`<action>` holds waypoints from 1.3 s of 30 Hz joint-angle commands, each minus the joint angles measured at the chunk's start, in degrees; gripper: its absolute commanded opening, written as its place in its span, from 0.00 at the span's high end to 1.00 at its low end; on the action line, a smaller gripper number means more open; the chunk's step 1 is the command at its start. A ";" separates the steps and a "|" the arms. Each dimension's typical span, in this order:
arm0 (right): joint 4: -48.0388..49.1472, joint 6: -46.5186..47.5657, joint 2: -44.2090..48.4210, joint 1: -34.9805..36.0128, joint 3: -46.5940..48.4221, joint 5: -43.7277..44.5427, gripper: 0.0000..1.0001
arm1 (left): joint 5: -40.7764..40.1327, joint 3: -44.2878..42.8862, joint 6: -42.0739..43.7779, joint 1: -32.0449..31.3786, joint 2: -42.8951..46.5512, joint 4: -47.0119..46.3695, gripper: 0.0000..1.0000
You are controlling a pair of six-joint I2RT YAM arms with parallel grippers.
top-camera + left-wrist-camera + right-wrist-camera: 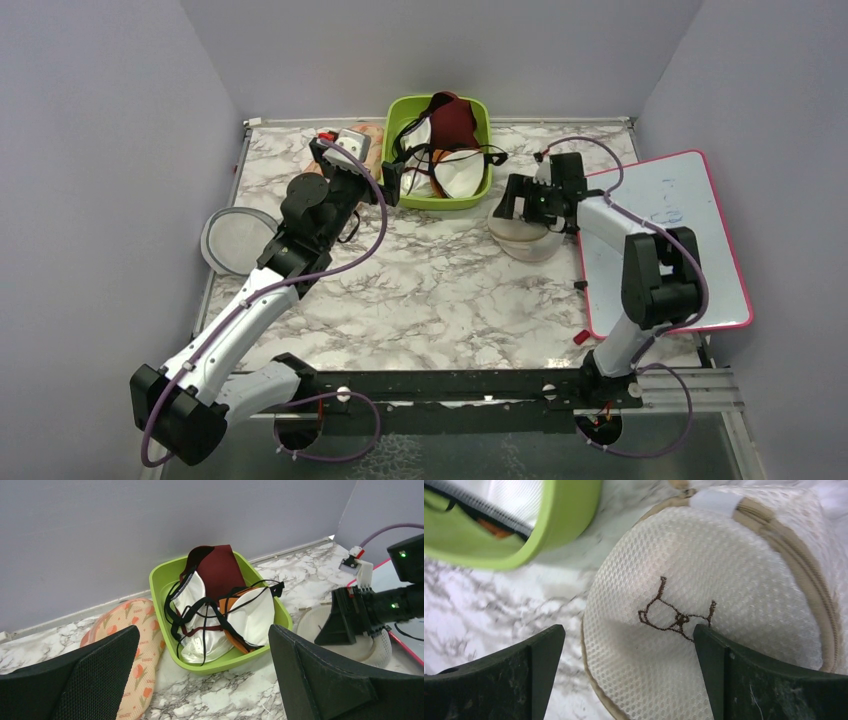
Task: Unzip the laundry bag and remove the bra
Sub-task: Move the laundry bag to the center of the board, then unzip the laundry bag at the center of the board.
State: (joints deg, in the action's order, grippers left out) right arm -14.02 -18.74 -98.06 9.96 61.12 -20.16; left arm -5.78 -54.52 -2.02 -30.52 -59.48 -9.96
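Note:
The laundry bag (704, 580) (527, 240) is a cream mesh dome with a brown stitched mark, a beige zip (806, 565) running round its rim, shut along the stretch that shows. It lies on the marble right of the green bin. My right gripper (629, 675) hovers close over it, open, one finger on each side of the dome's near part (510, 210). My left gripper (205, 680) is open and empty over bare marble, just in front of the bin's near left corner (388, 188). The bra shows in the green bin; nothing bright red shows.
The green bin (165, 625) holds a dark maroon garment (217, 570), white cloths (200, 640) and a bra with black straps. A pink floral pad (135, 630) lies left of it. A flat grey-rimmed mesh disc (238, 240) sits at the left edge, a pink-rimmed whiteboard (670, 230) at the right.

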 commanded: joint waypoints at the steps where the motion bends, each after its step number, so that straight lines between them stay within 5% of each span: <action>1: -2.14 1.53 7.85 6.31 -8.92 -8.06 0.00 | 1.16 0.46 -1.11 -0.37 -0.52 -2.02 0.01; 6: -6.44 3.84 13.24 15.33 -10.50 -10.29 0.00 | 1.54 0.29 -2.28 -0.41 -1.43 -1.82 0.01; 10: -9.03 4.49 19.03 16.15 -8.80 -10.65 0.00 | 1.99 0.29 -4.17 -0.41 -2.80 -1.82 0.01; 26: -13.26 -5.03 31.03 14.25 -11.18 29.87 0.00 | 18.27 -6.06 -15.71 -3.27 -18.90 3.87 0.01; 34: -5.51 -3.91 35.87 11.13 -20.53 23.86 0.02 | 36.59 -13.72 -16.30 -7.41 -35.05 6.88 0.01; 39: -5.98 -1.34 32.11 11.13 -20.45 18.16 0.18 | 40.40 -15.30 -14.26 -9.02 -40.63 5.89 0.01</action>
State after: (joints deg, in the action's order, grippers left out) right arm -22.85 -21.54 -64.01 21.23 40.64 2.37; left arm 26.70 -67.35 -17.43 -38.41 -97.21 -4.08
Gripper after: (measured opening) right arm 0.844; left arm 0.989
